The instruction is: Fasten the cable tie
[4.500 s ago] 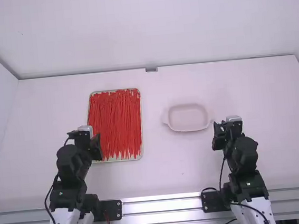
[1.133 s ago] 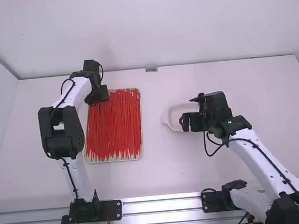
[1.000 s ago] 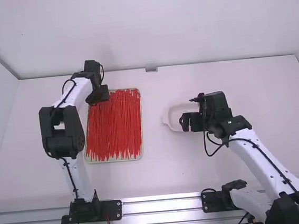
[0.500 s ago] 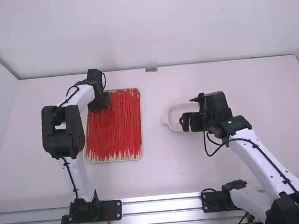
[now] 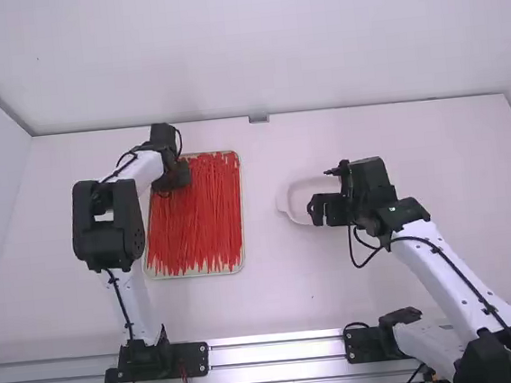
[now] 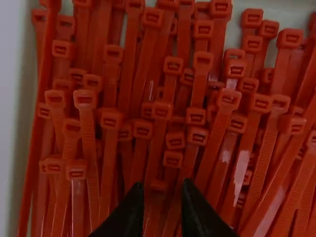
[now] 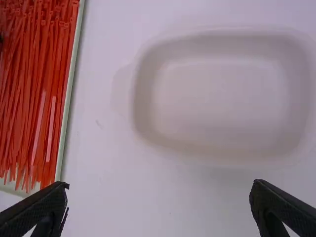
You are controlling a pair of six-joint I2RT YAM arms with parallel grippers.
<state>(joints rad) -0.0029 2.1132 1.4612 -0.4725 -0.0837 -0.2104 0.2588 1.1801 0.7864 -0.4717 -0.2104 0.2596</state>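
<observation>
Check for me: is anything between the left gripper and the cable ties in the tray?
Nothing visible stands in the way. The left gripper sits directly over the cable ties at the far end of the tray, its fingers apart right at the pile, with no other object between them.

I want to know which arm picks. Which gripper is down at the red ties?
The left gripper: its fingers straddle a tie at the tray's far end. The right gripper hangs wide open above the white dish.
</observation>
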